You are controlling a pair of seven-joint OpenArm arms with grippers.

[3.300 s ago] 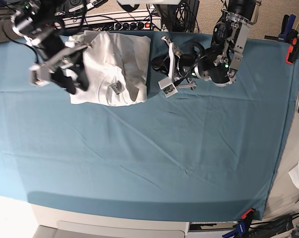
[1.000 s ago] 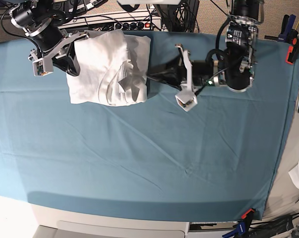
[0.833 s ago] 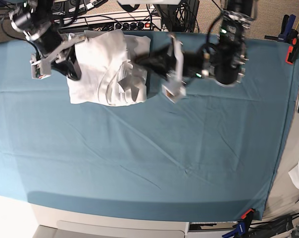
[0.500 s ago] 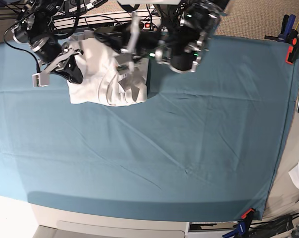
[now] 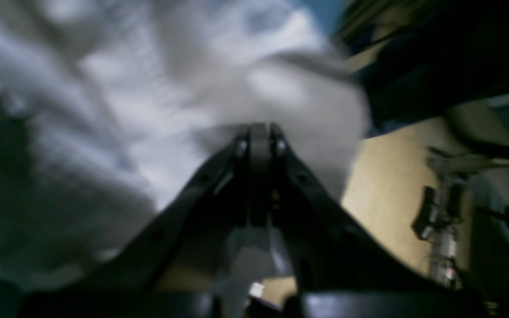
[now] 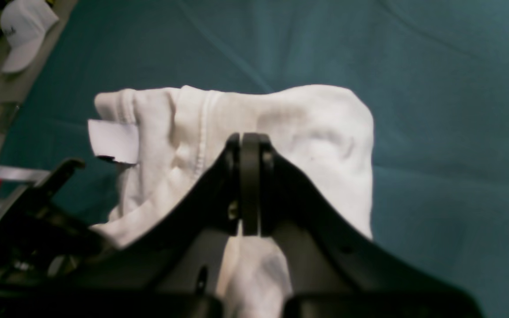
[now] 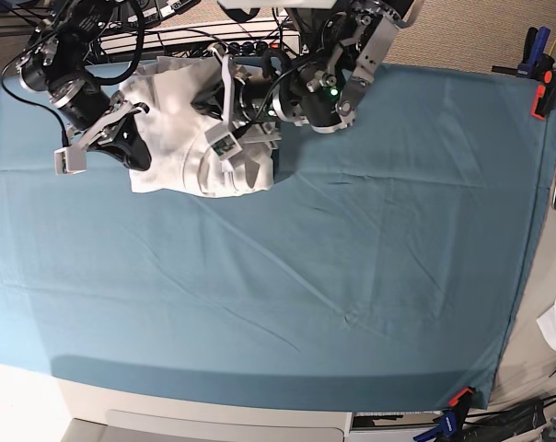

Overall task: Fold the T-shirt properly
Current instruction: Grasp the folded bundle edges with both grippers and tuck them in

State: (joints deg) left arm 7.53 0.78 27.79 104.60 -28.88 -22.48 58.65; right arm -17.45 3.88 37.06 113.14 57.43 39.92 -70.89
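The T-shirt [image 7: 197, 129] lies as a compact folded bundle at the far edge of the teal-covered tabletop [image 7: 352, 267], so the folding looks nearly finished and in the tidying stage. Both the left tool [image 7: 225, 138] and right tool [image 7: 75, 157] have their jaws pressed together, gripping nothing, one over the shirt and one beside it. Next likely comes smoothing the rumpled top layer or backing both arms away

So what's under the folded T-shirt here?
The T-shirt lies on the teal table cover, which shows on three sides of it. Its folded layers hide anything between them or beneath; the left arm reaches over its right part.
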